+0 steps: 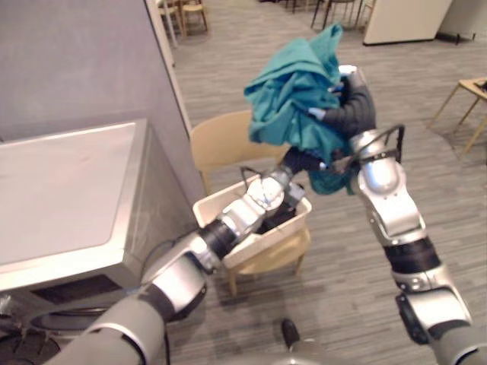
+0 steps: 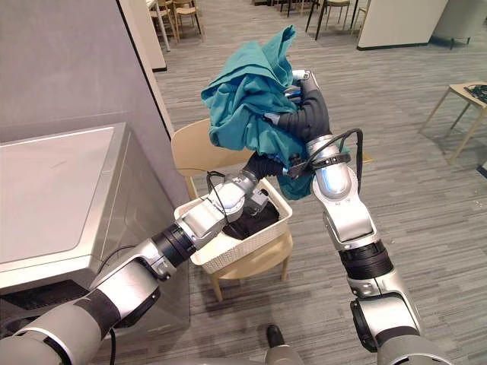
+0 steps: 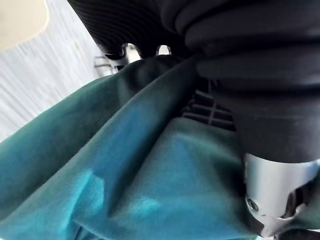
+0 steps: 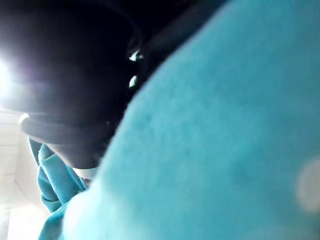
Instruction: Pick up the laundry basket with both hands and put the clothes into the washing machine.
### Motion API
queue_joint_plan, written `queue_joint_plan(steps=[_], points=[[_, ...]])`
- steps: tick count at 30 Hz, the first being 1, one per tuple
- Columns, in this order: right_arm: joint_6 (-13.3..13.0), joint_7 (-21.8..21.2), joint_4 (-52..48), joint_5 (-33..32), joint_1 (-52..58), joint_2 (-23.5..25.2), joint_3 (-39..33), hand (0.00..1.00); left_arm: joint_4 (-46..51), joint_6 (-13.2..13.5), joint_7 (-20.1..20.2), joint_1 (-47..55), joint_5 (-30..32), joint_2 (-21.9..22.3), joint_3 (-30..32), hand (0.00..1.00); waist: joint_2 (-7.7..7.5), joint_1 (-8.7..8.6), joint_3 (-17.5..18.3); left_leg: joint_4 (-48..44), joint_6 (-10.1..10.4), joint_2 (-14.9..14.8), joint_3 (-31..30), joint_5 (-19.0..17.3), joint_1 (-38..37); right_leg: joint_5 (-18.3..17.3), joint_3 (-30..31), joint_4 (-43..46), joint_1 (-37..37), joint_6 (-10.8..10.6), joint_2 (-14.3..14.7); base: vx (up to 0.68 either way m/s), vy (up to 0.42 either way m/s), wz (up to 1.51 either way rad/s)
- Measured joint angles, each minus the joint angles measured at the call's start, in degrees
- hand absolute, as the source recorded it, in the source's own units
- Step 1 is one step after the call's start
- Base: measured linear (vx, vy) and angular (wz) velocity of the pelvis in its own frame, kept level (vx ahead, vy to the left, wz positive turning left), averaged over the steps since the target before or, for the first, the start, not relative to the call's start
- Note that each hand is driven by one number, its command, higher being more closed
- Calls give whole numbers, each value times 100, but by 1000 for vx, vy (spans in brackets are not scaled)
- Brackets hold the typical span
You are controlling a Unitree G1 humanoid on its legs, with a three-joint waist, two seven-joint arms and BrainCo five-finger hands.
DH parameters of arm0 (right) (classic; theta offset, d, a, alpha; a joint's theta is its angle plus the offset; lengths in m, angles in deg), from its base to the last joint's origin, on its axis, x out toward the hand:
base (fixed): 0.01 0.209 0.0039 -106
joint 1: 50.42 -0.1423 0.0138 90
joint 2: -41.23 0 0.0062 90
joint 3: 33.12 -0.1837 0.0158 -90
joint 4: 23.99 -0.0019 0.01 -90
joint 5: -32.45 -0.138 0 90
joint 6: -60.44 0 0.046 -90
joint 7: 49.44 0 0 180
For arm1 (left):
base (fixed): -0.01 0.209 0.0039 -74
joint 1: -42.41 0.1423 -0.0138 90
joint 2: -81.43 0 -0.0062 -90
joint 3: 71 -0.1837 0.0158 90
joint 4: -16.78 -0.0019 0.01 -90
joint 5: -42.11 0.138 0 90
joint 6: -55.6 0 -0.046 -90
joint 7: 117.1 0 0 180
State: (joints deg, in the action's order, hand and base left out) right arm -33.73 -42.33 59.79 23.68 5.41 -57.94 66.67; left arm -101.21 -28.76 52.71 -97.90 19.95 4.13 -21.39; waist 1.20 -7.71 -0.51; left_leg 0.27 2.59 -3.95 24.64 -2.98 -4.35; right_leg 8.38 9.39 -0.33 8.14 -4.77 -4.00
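**One garment held high, washer waiting to the left**

At far left stands the washing machine (image 2: 61, 190), its flat silver top facing up; no door or opening can be made out. Just beside it, a pale wooden chair (image 2: 194, 152) carries the white laundry basket (image 2: 228, 255), which sits on the seat with dark clothes (image 2: 255, 217) in it. The robot's left arm reaches across the basket, and its left hand (image 2: 265, 164) goes in under the hanging folds of a teal garment (image 2: 243, 99); its fingers are buried in the cloth, so whether they grip cannot be told. To the right, the right hand (image 2: 304, 110) is raised above the basket with its fingers curled into the bunched garment, clamped on it.

The garment hangs in a loose bundle above the basket, drooping downward, well apart from the washer. The machine lies to the left of the cloth and lower, so the load would likely have to travel leftward and down. The left arm is on the nearer side.
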Motion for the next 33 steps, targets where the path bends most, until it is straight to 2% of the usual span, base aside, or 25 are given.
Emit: queue_joint_plan(steps=[1,3,14,19,20,24,28,29,32,33], points=[[-39,0,-5,-17,12,7,33,100,130,32,-21,-1,0,-2,0,100,0,-79,0,7,1,2,23,-1,-13,0,16,0,0,0,-1,-5,-14,-7],[-126,8,-15,-18,52,6,32,100,150,97,-108,-1,6,10,1,100,1,-96,1,27,6,6,68,-4,-40,0,48,-1,1,-1,6,-2,-15,-9],[-229,18,-202,-14,271,32,-1,100,155,120,-231,29,50,82,70,100,84,-97,56,126,4,12,84,0,-85,5,58,-95,-37,-3,27,13,-7,-1],[-368,11,-571,-14,798,233,-469,100,153,119,-215,317,262,57,440,100,79,-89,59,175,5,24,62,-3,-148,-3,40,-113,-95,-12,26,0,0,0],[-402,9,-650,-14,1012,233,-653,0,156,121,-213,392,288,19,589,100,78,-89,59,180,5,28,49,-3,-148,-7,29,-113,-99,-18,26,10,-18,3],[-423,6,-657,-17,1605,295,-1262,0,231,120,-183,598,572,-173,867,100,72,-91,58,182,3,39,19,-4,-151,-20,12,-113,-112,-35,34,4,-24,4],[-442,43,-850,-92,2472,649,-2432,0,618,116,-159,1320,893,-343,1712,100,71,-94,57,183,1,33,4,-6,-175,-22,-7,-118,-147,-37,57,0,0,0],[-462,66,-927,-95,2833,827,-2891,0,810,109,-148,1658,933,-495,2020,100,70,-98,56,183,2,22,-5,-6,-202,-22,-16,-128,-182,-37,66,0,0,0],[-468,155,-1093,-254,3543,1244,-3441,0,1337,95,-142,2311,967,-697,2444,100,68,-94,55,182,3,10,-44,-7,-194,-35,-50,-142,-198,-53,70,-1,-29,6],[-498,152,-1107,-352,3858,1422,-3546,0,1589,91,-138,2593,1178,-715,2623,100,66,-94,54,183,4,9,-65,-7,-184,-72,-69,-143,-199,-100,67,-6,-26,7]])
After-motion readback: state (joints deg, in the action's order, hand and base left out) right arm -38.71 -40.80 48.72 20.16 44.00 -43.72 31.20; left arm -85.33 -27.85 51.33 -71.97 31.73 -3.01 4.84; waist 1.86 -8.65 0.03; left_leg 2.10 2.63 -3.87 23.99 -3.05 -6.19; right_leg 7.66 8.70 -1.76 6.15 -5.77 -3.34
